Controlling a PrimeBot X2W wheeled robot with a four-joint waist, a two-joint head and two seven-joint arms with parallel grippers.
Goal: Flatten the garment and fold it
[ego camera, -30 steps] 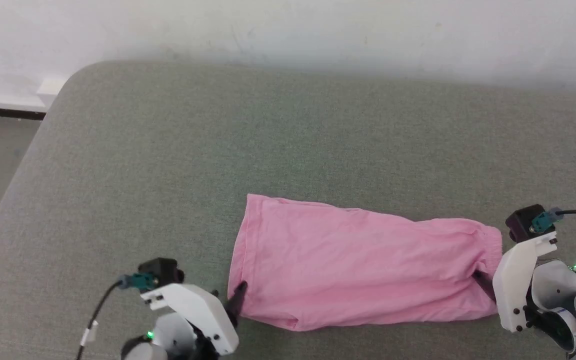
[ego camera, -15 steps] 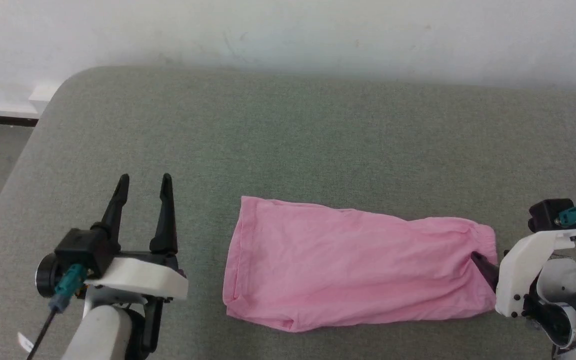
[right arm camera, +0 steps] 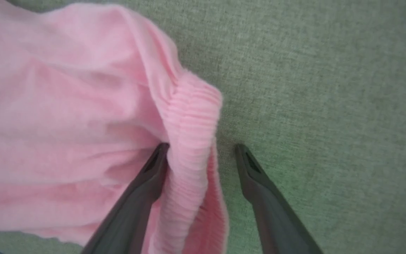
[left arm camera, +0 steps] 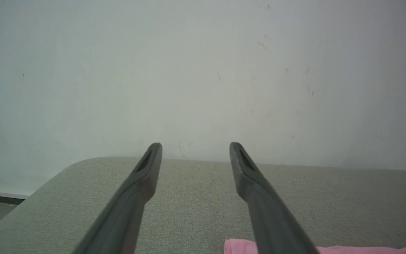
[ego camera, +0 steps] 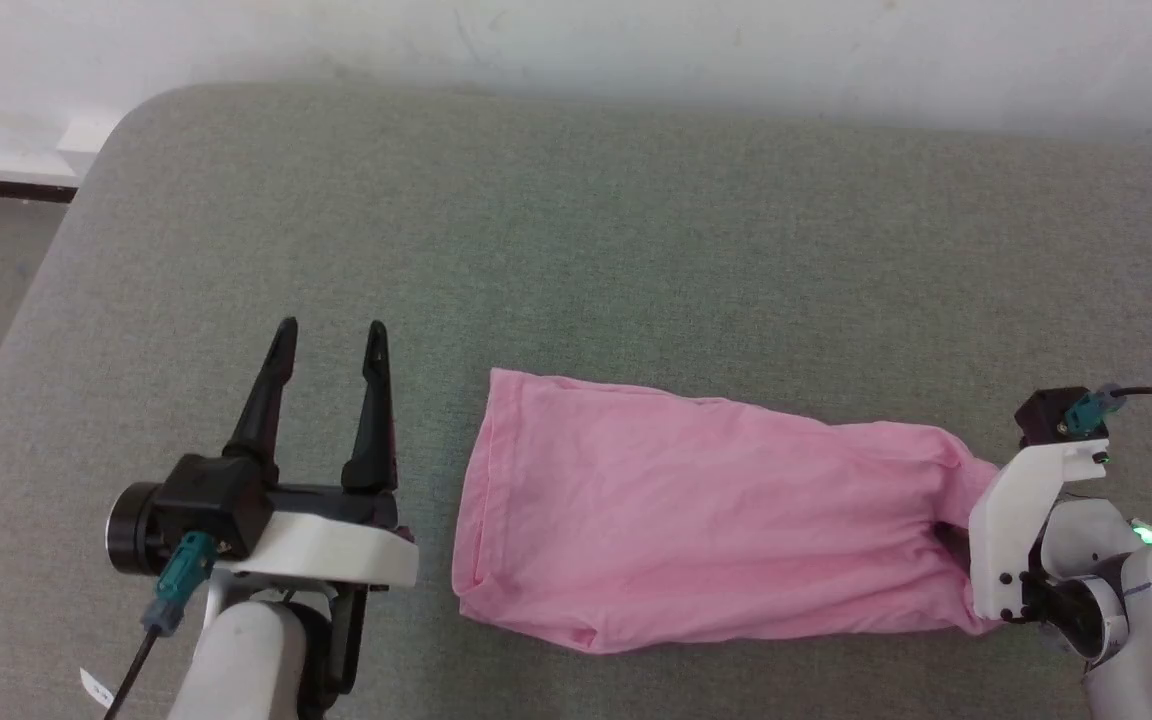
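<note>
The pink garment (ego camera: 706, 520) lies lengthwise on the grey-green bench (ego camera: 636, 250). The left gripper (ego camera: 331, 335) hovers just beside its left end, fingers spread and empty. The right gripper (right arm camera: 203, 148) has its fingers spread astride the gathered elastic band (right arm camera: 192, 116), one touching the cloth

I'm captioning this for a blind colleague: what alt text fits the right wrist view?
The right gripper, open, straddles the ribbed elastic band of a pink garment lying on a grey-green cushion. One finger lies on the cloth side of the band, the other over bare cushion.
</note>
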